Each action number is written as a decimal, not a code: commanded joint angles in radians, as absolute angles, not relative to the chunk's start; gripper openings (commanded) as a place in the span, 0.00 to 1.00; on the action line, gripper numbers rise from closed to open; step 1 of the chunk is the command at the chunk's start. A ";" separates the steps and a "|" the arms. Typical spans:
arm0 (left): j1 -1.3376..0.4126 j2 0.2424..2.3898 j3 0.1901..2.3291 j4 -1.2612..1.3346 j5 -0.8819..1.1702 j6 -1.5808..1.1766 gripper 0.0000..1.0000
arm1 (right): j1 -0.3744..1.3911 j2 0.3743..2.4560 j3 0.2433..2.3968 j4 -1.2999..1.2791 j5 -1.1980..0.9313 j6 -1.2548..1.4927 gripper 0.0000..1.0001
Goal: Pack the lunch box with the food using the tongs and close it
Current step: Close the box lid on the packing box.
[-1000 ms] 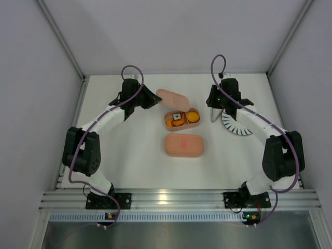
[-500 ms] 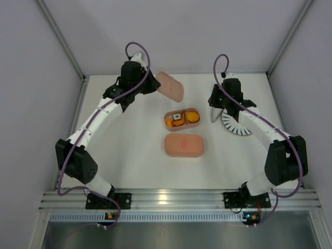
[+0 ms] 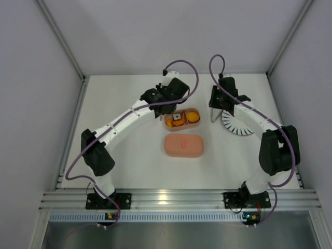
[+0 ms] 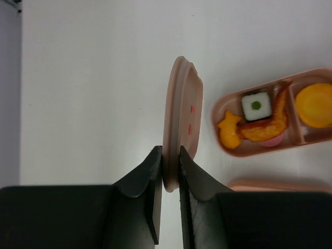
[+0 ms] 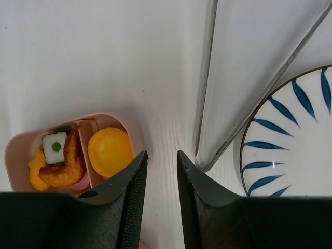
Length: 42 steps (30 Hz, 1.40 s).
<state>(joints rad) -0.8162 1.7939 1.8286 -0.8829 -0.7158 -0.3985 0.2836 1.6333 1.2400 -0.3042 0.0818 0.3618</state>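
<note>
White table: blue-striped plate at R, closed pink lunch box centre, open tray just behind it. L gripper clamps the oval lid by its rim, on edge, beside the tray; R gripper has jaws narrowly apart w/ nothing btwn them. Tongs lie flat just beside the plate; tray holds sushi roll & orange round piece

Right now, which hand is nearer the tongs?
Right. The right hand is right by the joined end of the tongs, next to the plate; the left hand is beyond the open tray, clamped on a lid.
</note>
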 commanded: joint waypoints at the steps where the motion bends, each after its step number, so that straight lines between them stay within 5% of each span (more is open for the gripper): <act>1: -0.865 1.828 1.897 -1.063 -0.985 -0.449 0.00 | 0.282 1.667 1.278 -0.327 0.084 0.377 0.29; 13: -0.986 2.068 2.143 -1.232 -1.118 -0.549 0.00 | 0.284 1.819 1.316 -0.318 0.121 0.430 0.27; 42: -1.005 2.108 2.164 -1.177 -1.040 -0.531 0.00 | 0.370 1.939 1.321 -0.249 0.017 0.492 0.22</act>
<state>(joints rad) -0.9997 2.1059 2.1262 -1.1797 -1.0176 -0.5293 0.3416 1.9354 1.2926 -0.3054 0.0326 0.4755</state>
